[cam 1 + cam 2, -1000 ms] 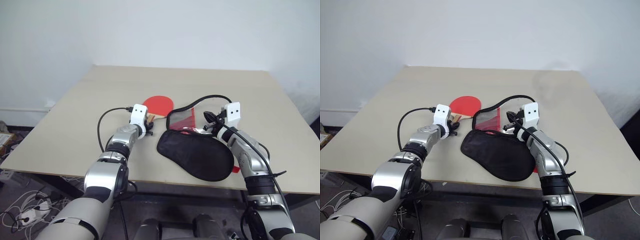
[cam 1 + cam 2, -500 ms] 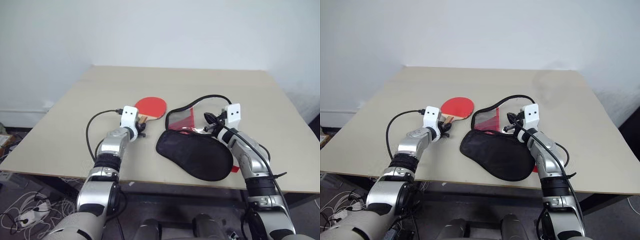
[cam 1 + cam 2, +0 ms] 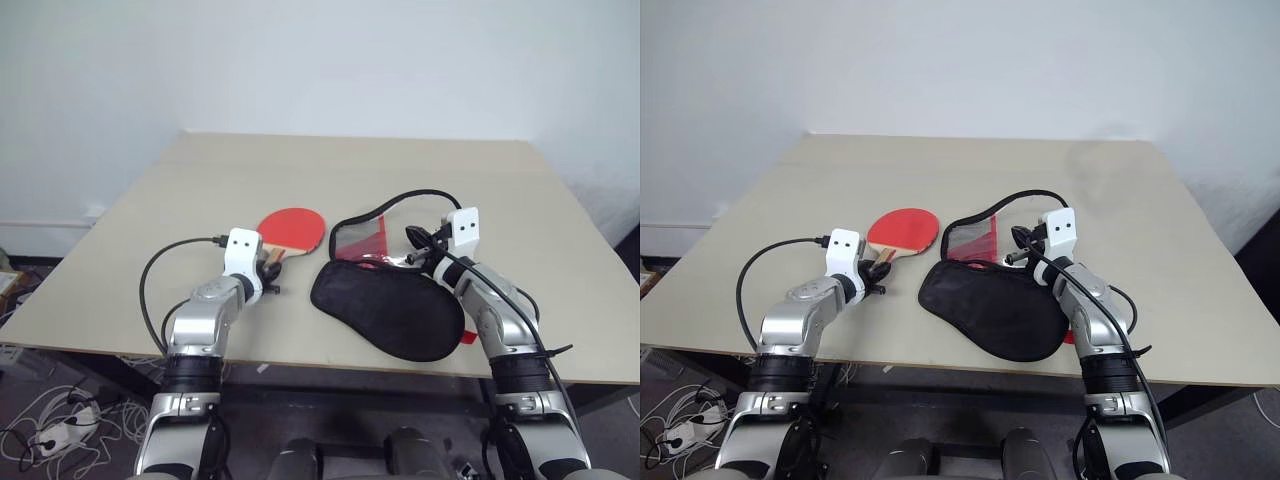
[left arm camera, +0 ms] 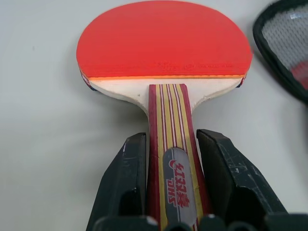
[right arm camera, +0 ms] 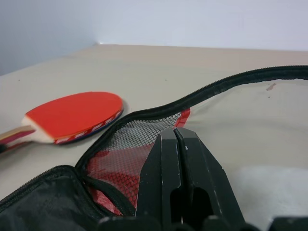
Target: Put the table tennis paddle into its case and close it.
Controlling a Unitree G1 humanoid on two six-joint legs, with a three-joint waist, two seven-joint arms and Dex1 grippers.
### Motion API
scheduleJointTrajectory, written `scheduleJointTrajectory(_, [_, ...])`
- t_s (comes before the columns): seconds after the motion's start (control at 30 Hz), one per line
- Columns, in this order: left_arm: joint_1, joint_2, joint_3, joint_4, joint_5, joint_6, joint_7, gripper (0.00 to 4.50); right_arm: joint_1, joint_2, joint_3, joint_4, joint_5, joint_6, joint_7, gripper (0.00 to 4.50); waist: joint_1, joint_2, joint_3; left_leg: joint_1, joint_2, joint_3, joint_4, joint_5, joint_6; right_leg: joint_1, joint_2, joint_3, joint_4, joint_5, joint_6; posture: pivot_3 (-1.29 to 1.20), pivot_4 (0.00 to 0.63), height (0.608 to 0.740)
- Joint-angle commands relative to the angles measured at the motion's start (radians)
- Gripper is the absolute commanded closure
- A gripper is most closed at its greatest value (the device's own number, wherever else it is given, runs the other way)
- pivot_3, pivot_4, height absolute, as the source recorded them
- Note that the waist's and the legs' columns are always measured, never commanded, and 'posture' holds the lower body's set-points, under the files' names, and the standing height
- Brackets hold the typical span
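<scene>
Head views: we see the round red rubber-faced table tennis paddle [image 3: 292, 229] flat on the beige table [image 3: 150, 210], beside the black fabric paddle-shaped case [image 3: 390, 310], flap up.

Left wrist: left gripper [image 4: 173, 159] clamps the striped handle, butt end hidden.

Right wrist: right gripper [image 5: 176, 144] fingers pressed together at the case rim; it isn't pinching the rim.

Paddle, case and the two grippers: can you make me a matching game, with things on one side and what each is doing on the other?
Things:
1. table tennis paddle
2. case
3. left gripper
4. right gripper

States:
A. shut empty at the case's raised flap
B. lying on the table, mouth held open
C. red face up, held by its handle
D. shut on the paddle's handle

Pairs: 1-C, 2-B, 3-D, 4-A
</scene>
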Motion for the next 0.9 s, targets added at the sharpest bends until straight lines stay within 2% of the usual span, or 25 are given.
scheduleJointTrajectory(0.03, [0.017,-0.006,-0.007,-0.065,-0.002,0.036,0.029,3.21,-0.022,-0.002,-0.002,-0.033,0.01,-0.006,0.005,4.5,-0.002,0.0,0.0,0.0,0.0,0.0,0.0,0.0,0.0,0.001,0.0,0.0,0.0,0.0,0.0,0.0,0.0,0.74])
scheduleJointTrajectory(0.47, [-0.029,-0.023,-0.017,-0.01,-0.004,0.041,0.061,3.21,-0.032,-0.003,0.001,-0.024,0.011,-0.006,0.007,4.5,-0.003,0.0,0.0,0.002,0.0,0.0,0.001,0.0,0.0,0.003,0.0,0.0,0.0,0.0,0.0,0.0,0.0,0.74])
scheduleJointTrajectory(0.5, [-0.034,-0.024,-0.016,-0.005,-0.006,0.04,0.061,2.56,-0.032,-0.003,0.001,-0.024,0.011,-0.006,0.006,4.5,-0.003,0.0,0.0,0.003,0.0,0.0,0.001,0.0,0.0,0.003,0.0,0.0,0.0,0.0,0.0,0.0,0.0,0.74])
scheduleJointTrajectory(0.53, [-0.039,-0.025,-0.016,0.001,-0.007,0.038,0.061,2.44,-0.032,-0.003,0.001,-0.024,0.011,-0.007,0.005,4.5,-0.003,0.0,0.0,0.003,0.0,0.0,0.001,0.0,0.0,0.003,0.0,0.0,0.0,0.0,0.0,0.0,0.0,0.74])
scheduleJointTrajectory(0.7, [-0.071,-0.023,-0.031,0.032,-0.004,0.022,0.051,1.04,-0.034,-0.003,0.001,-0.021,0.011,-0.008,0.004,4.5,-0.003,0.0,0.0,0.003,0.0,0.0,0.001,0.0,0.0,0.003,0.0,0.0,0.0,0.0,0.0,0.0,0.0,0.74])
scheduleJointTrajectory(0.9, [-0.138,-0.021,-0.039,0.116,-0.004,-0.013,0.038,1.04,-0.039,-0.001,0.001,-0.013,0.01,-0.013,0.003,4.5,-0.001,0.0,0.0,0.002,0.0,0.0,0.001,0.0,0.0,0.003,0.0,0.0,0.0,0.0,0.0,0.0,0.0,0.74])
